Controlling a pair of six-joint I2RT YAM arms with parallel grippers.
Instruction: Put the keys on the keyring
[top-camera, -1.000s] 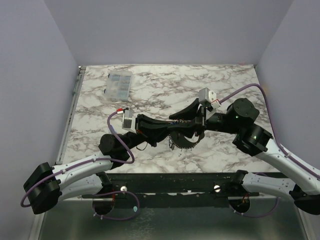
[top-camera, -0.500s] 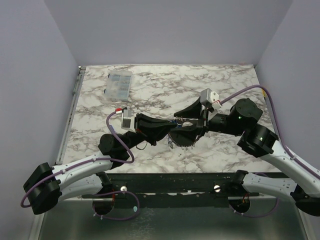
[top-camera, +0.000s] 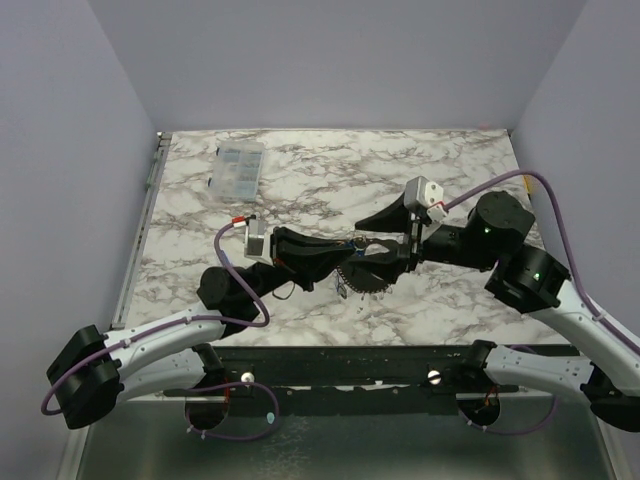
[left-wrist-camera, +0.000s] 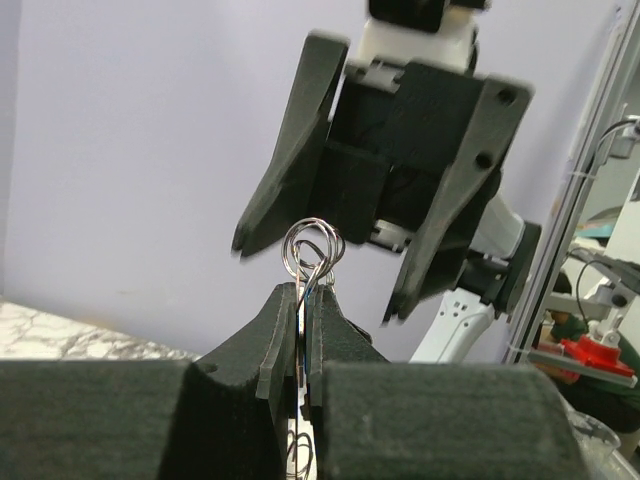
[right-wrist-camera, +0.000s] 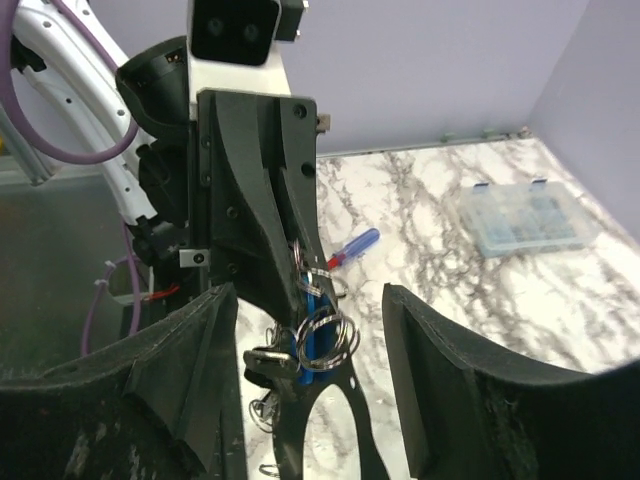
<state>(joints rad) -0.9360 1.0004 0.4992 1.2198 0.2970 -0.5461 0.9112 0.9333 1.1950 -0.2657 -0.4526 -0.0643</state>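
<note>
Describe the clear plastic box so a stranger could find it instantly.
Start at the marble table and look near its far left corner. The clear plastic box lies flat there, the only see-through, compartmented thing, with small blue clips on one edge.

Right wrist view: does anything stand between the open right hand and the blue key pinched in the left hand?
Nothing visible does. The blue key, wire loops beside it, faces the open right hand with clear space between; only the left hand grips it.

Left tool (left-wrist-camera: 304, 300) pinched closed, right tool (right-wrist-camera: 310, 292) facing it with jaws spread wide.
</note>
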